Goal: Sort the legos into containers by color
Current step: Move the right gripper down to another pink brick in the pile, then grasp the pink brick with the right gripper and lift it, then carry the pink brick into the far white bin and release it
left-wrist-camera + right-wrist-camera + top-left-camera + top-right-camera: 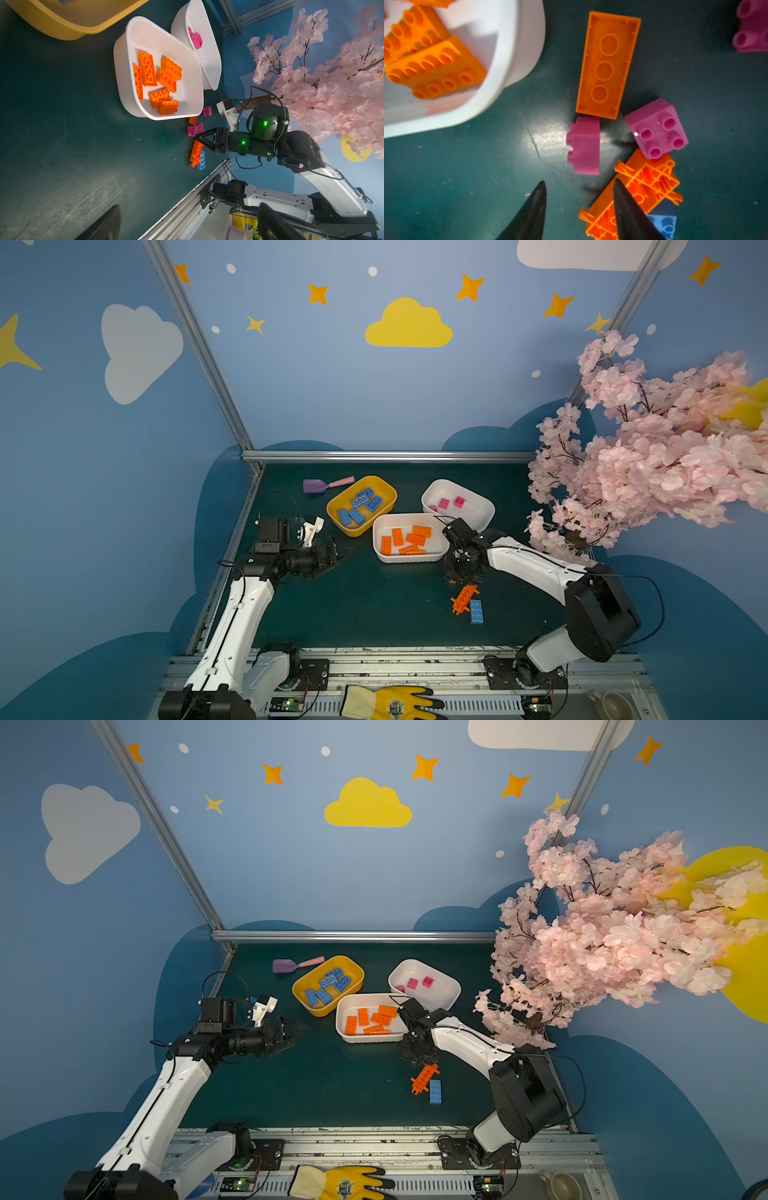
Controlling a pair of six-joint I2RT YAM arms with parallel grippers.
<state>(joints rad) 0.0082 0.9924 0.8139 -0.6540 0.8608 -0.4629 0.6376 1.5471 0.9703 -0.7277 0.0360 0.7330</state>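
Both empty: left gripper (340, 552) wide open; right gripper (578, 182), lower centre, half open, may snag spiky piece (648, 180) instead of pink brick (584, 145).

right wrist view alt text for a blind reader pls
The right gripper hangs open over the green mat, its black fingertips just short of a pink brick on its side. Nearby lie an upturned orange brick, another pink brick, a spiky orange piece and a white tub holding orange bricks.

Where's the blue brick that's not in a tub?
In both top views the blue brick lies on the mat right of centre, against the spiky orange piece.
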